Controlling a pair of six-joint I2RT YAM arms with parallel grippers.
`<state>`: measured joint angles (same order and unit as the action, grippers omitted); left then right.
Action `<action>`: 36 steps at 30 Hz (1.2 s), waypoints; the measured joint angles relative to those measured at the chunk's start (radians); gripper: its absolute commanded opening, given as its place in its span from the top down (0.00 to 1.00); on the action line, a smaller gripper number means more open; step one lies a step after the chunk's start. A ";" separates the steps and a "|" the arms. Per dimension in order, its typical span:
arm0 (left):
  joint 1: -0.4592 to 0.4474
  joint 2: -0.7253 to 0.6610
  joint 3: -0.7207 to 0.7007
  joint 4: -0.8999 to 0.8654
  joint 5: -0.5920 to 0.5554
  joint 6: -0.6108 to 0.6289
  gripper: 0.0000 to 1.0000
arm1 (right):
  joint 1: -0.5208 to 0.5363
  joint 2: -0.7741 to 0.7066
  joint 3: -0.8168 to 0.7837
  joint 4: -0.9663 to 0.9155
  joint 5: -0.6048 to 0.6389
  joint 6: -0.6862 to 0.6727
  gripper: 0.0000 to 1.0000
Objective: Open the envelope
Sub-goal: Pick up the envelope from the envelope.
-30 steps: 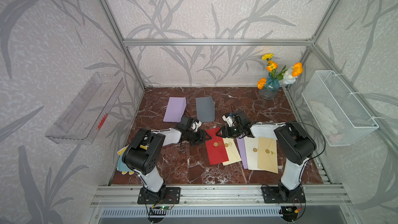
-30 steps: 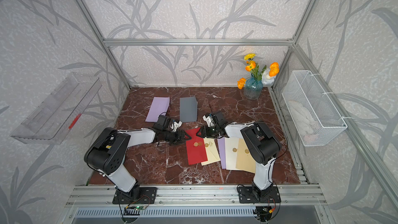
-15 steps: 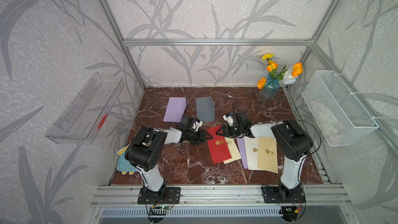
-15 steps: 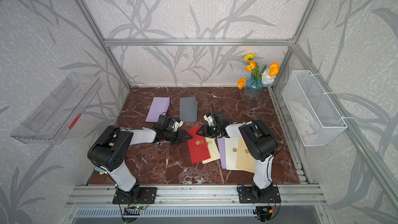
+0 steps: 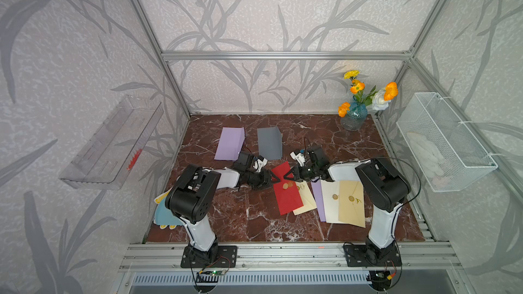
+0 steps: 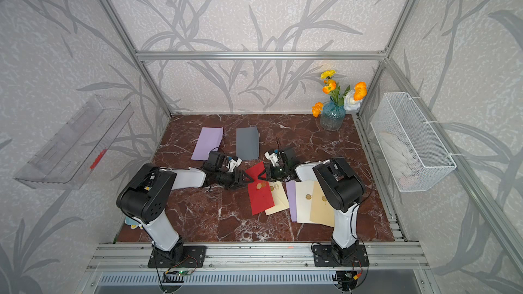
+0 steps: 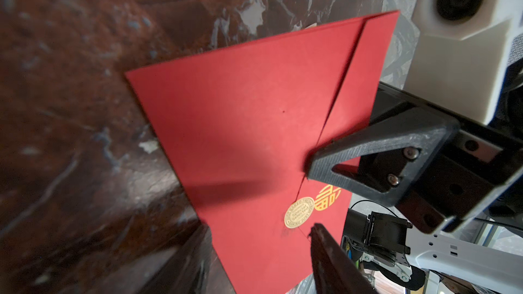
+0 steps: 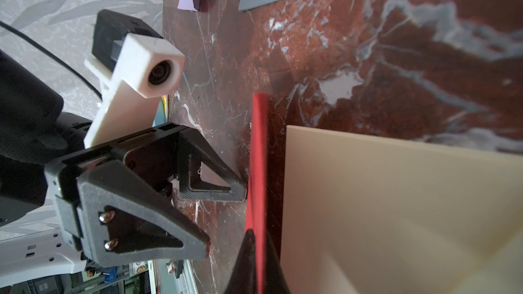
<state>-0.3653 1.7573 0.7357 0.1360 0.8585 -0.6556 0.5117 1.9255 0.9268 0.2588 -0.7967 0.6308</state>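
The red envelope (image 5: pixel 286 197) (image 6: pixel 260 196) lies on the marble table, its gold seal (image 7: pixel 299 212) holding the flap down. My right gripper (image 5: pixel 286 178) (image 8: pixel 259 238) is shut on the envelope's right edge, which shows as a thin red strip (image 8: pixel 259 151) between its jaws. In the left wrist view one of its fingers (image 7: pixel 353 151) sits on the flap seam just above the seal. My left gripper (image 5: pixel 272 179) (image 8: pixel 225 219) stands open at the opposite edge. One of its fingertips meets the red edge. The envelope's far end is tilted up off the table.
A cream envelope (image 5: pixel 305 200) lies partly under the red one, with lilac, white and tan envelopes (image 5: pixel 351 202) overlapping to its right. At the back lie a lilac (image 5: pixel 229 143) and a grey envelope (image 5: pixel 269 142). A flower vase (image 5: pixel 353 115) stands back right, beside a wire basket (image 5: pixel 444 142).
My right gripper has gone from open to shut on the red envelope's edge. The left gripper has kept its place and its opening.
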 measured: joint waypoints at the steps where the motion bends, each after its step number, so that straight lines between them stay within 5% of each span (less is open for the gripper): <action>1: 0.000 -0.001 0.000 0.000 0.000 0.000 0.43 | 0.000 0.000 0.000 0.000 -0.001 0.001 0.99; 19: 0.008 -0.226 -0.021 0.079 -0.137 -0.016 0.38 | 0.000 -0.098 0.060 0.032 0.007 0.049 1.00; 36: 0.100 -0.539 -0.182 0.298 -0.249 -0.032 0.32 | 0.005 -0.079 0.173 0.372 0.005 0.254 1.00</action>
<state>-0.2653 1.2186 0.5541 0.4343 0.6098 -0.6876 0.5163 1.8462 1.0996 0.6308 -0.7918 0.8848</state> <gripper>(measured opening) 0.679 0.046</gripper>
